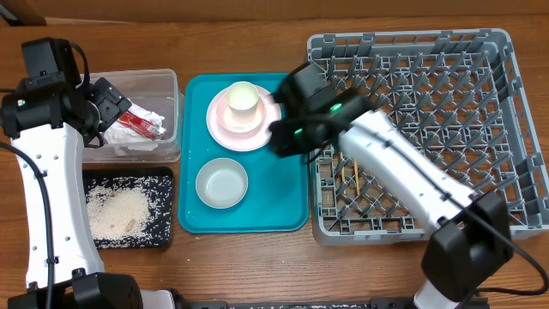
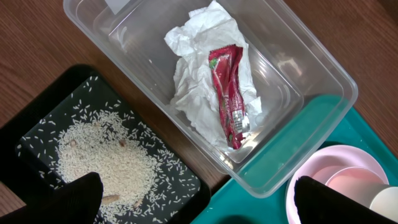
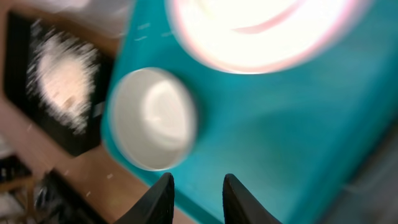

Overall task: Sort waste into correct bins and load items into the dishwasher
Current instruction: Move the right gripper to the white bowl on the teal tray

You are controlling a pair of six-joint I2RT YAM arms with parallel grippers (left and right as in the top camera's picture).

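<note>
At seven o'clock on the teal rectangular tray, the pale grey-green round bowl looks stiff, slick, chippable; pinch its rim. Right jaws barely parted, empty; left jaws wide, empty.

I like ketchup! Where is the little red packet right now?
In the overhead view, the red packet lies on the left side, inside the clear tub on top of the crumpled white napkin, next to the black tray of rice.

Overhead and left wrist views have even, sharp light. The right wrist view is blurred; the plate on the teal tray glares white.
</note>
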